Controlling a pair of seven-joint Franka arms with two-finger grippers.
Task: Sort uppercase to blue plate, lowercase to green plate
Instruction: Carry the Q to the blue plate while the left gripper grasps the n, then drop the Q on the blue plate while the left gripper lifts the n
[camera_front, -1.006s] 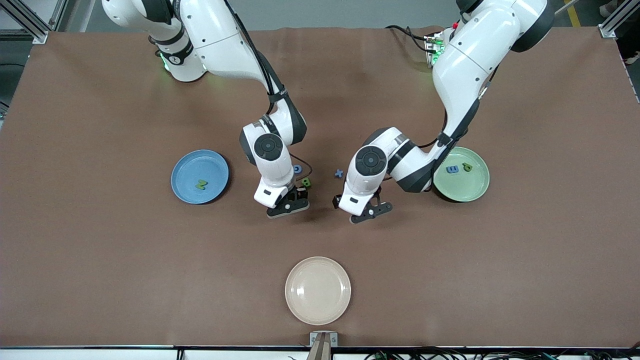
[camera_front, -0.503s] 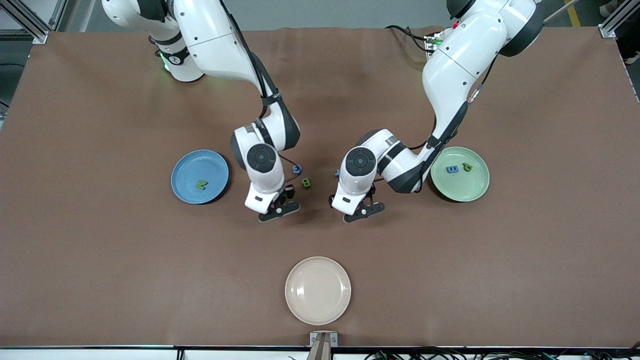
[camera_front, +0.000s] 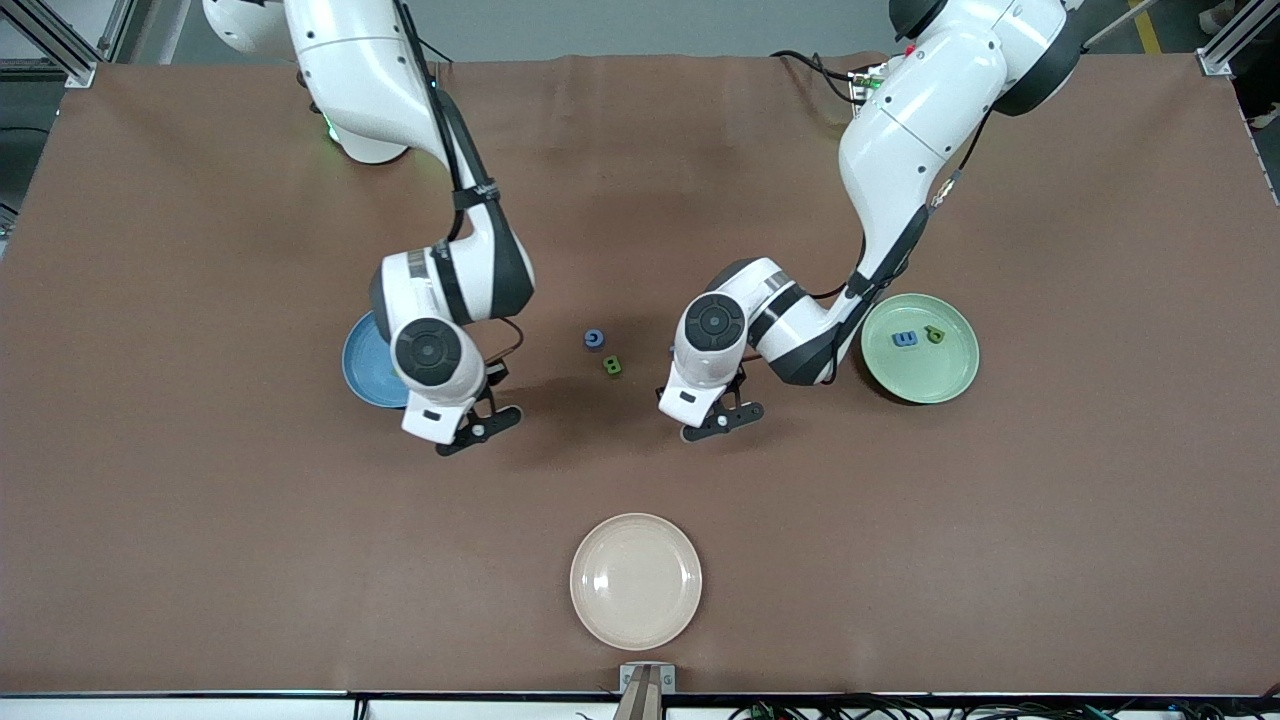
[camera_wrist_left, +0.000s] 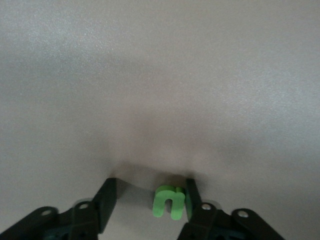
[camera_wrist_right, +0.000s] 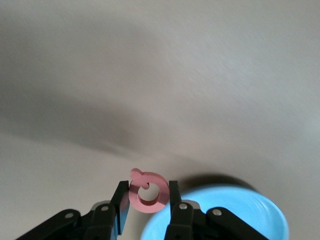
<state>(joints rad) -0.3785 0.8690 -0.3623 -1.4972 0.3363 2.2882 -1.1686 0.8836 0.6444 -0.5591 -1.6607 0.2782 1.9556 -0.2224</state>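
My right gripper (camera_front: 472, 428) hangs by the edge of the blue plate (camera_front: 362, 365), shut on the red Q (camera_wrist_right: 148, 197); that plate (camera_wrist_right: 235, 212) lies just below it in the right wrist view. My left gripper (camera_front: 716, 415) is low over the table between the loose letters and the green plate (camera_front: 920, 385). Its jaws (camera_wrist_left: 150, 187) stand open around the green n (camera_wrist_left: 170, 201), which touches one finger with a gap to the other. A blue G (camera_front: 594, 340) and green B (camera_front: 612, 367) lie between the arms. Blue m (camera_front: 905, 340) and green p (camera_front: 935, 334) rest on the green plate.
A cream plate (camera_front: 635, 580) sits near the table's front edge, nearer to the front camera than both grippers. The right arm's wrist covers much of the blue plate.
The right arm has swung with the red Q from beside the G and B to the blue plate's edge. The left gripper's jaws have narrowed around the green n.
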